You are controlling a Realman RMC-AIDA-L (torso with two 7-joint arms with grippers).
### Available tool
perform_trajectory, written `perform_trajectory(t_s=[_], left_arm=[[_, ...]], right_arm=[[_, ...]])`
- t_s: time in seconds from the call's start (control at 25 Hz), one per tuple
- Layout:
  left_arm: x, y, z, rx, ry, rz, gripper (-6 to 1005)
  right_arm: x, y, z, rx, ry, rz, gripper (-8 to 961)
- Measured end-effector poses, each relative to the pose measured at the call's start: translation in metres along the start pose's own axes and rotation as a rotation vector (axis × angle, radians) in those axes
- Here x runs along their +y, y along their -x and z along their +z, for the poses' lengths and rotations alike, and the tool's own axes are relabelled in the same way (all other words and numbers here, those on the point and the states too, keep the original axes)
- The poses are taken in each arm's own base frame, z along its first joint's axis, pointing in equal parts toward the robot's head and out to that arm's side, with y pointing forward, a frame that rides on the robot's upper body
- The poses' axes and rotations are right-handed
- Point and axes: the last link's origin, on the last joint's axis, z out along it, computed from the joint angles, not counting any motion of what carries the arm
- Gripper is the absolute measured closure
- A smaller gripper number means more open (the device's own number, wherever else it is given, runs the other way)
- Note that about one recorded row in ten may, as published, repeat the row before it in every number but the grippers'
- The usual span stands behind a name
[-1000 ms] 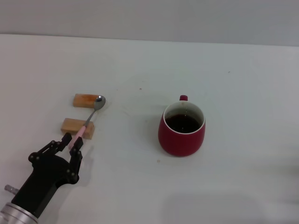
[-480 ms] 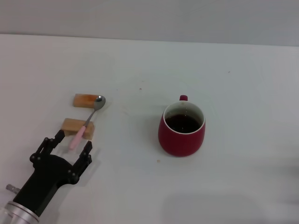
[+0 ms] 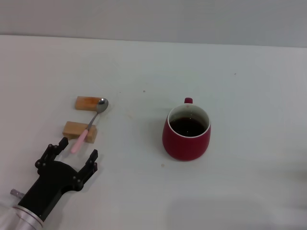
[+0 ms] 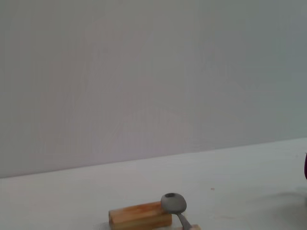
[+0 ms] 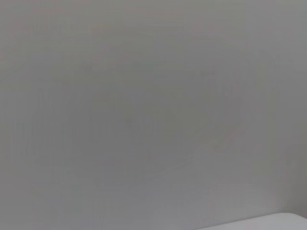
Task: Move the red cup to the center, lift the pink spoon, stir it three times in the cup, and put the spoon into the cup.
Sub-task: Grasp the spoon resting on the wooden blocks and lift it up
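Note:
The red cup stands near the middle of the white table, dark liquid inside, its small handle pointing away from me. The pink spoon lies across two tan wooden blocks at the left, grey bowl on the far block, pink handle end hanging over the near one. In the left wrist view the spoon's bowl rests on the far block. My left gripper stands open around the handle's end, which lies between its fingertips. The right gripper is out of view.
The far wooden block and the near wooden block prop the spoon up off the table. A pale wall runs behind the table's far edge. A faint shadow lies at the front right.
My left gripper has opened from nearly shut around the spoon's handle end and has moved lower. The spoon and cup have not moved.

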Motion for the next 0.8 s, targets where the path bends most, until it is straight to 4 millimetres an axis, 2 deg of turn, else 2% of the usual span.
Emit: perform_trajectory(t_s=[0.6,0.8], left_arm=[[0.0009,-0.0033,0.0012,0.022,-0.001,0.001,185],[-0.0007,-0.0036,0.0015,0.023,-0.010,0.000,233]], right_arm=[[-0.0005,-0.0002,-0.0008,0.001,-0.002,0.000,953],[-0.0004,-0.0002,-0.0006,0.001,-0.001,0.000,953]])
